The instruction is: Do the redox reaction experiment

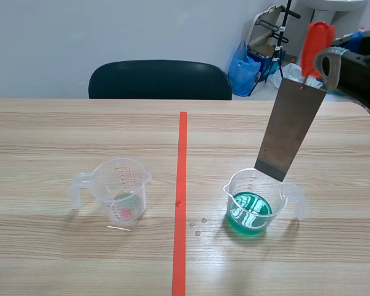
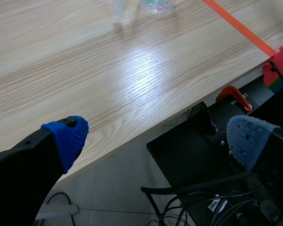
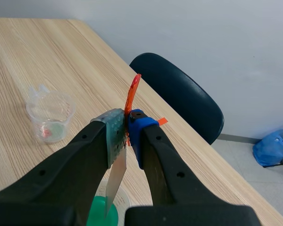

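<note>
Metal plate [image 1: 290, 132] hung tilted, its lower edge over the green-liquid beaker [image 1: 232, 191]. The scene and right wrist views showed the right gripper [image 3: 127, 134] clamped on it. The left gripper [image 2: 160, 136], fingers apart, hung off the table [image 2: 108, 70] edge, well apart from the second beaker [image 1: 120, 188].

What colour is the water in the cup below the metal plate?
Green liquid sits in that cup; the scene view shows it best.
</note>
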### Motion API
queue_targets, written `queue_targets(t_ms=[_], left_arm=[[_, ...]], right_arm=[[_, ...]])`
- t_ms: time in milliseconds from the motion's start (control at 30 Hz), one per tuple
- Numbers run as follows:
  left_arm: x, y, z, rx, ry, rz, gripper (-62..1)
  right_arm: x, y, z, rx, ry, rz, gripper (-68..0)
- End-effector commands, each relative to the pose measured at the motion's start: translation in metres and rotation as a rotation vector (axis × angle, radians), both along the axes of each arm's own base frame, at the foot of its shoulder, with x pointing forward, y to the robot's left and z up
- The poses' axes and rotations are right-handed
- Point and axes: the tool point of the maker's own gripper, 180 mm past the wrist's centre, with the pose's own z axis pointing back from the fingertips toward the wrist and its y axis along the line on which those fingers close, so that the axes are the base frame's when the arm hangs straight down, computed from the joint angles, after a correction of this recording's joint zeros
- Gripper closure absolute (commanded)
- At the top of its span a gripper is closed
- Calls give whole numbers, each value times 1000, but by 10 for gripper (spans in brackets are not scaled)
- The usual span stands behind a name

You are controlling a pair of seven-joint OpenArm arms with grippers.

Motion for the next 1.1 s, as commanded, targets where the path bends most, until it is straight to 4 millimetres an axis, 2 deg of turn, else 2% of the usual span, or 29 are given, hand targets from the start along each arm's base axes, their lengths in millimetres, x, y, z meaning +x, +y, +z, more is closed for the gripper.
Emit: queue_targets(t_ms=[0,800,1067], left_arm=[[3,-4,4,-19,-21,2,-623],[3,-4,4,-19,-21,2,-623],[3,-4,4,-19,-21,2,-623]], right_arm=[[0,1,10,5,-32,10,-19],[0,1,10,5,-33,10,-20],[6,0,16,-8,-59,5,-20]])
